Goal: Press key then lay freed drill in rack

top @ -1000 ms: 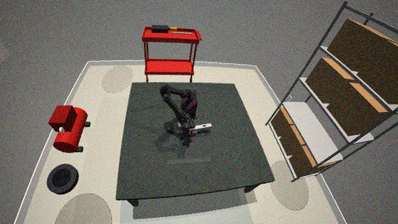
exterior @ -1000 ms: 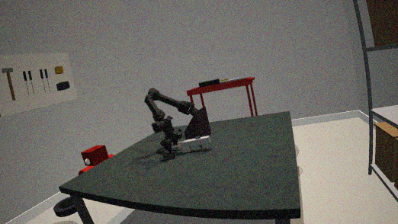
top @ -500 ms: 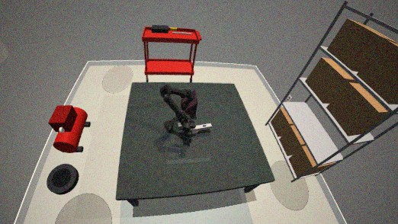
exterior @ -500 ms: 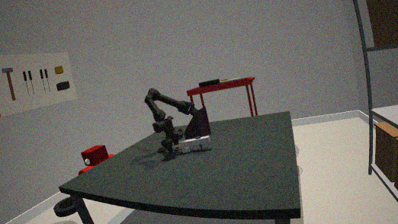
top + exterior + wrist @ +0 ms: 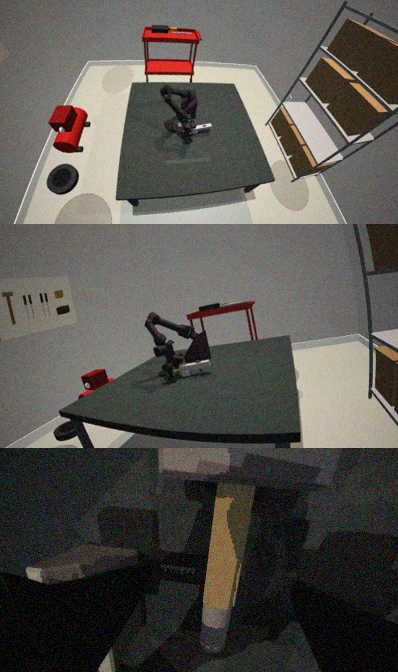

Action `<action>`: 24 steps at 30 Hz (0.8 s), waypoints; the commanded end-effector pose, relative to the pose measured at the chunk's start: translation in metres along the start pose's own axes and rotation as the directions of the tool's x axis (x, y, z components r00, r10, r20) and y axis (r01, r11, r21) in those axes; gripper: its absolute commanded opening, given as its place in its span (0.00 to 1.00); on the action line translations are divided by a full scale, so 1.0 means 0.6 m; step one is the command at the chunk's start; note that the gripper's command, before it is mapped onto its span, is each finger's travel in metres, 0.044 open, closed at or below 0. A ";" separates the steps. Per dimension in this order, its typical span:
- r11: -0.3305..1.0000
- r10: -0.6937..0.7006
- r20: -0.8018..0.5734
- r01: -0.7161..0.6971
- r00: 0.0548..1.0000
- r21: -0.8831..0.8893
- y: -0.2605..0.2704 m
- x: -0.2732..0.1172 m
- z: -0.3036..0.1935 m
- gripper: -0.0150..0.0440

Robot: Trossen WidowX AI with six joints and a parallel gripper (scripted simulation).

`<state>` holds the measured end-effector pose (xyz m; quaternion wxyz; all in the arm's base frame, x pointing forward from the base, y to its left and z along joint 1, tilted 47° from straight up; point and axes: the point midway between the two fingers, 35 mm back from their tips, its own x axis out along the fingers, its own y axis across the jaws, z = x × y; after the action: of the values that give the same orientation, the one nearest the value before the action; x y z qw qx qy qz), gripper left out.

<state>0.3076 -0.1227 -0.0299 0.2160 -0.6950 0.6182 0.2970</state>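
Observation:
The drill (image 5: 220, 558), a yellow-orange rod with a grey end, sticks out from under a grey housing (image 5: 280, 465) in the wrist view. My gripper (image 5: 220, 578) (image 5: 187, 139) (image 5: 168, 376) is open, with its dark fingers on both sides of the drill and not closed on it. A long pale block (image 5: 204, 126) (image 5: 197, 367) lies on the table beside the gripper; I cannot tell whether it is the housing or the rack. A smaller pale block (image 5: 82, 563) is left of the drill. The key cannot be made out in the dark, and the housing hides the drill's other end.
A dark purple upright piece (image 5: 194, 104) (image 5: 199, 347) stands behind the pale block on the dark table (image 5: 160, 175) (image 5: 244, 399). A red cart (image 5: 169, 68) stands beyond the table, shelving at the right, and a red compressor (image 5: 71, 131) and a tyre (image 5: 52, 179) at the left.

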 end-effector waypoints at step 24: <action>1.000 -0.001 0.000 0.001 1.000 0.001 0.000 0.001 0.002 0.27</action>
<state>0.3074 -0.1223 -0.0315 0.2161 -0.6951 0.6181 0.2968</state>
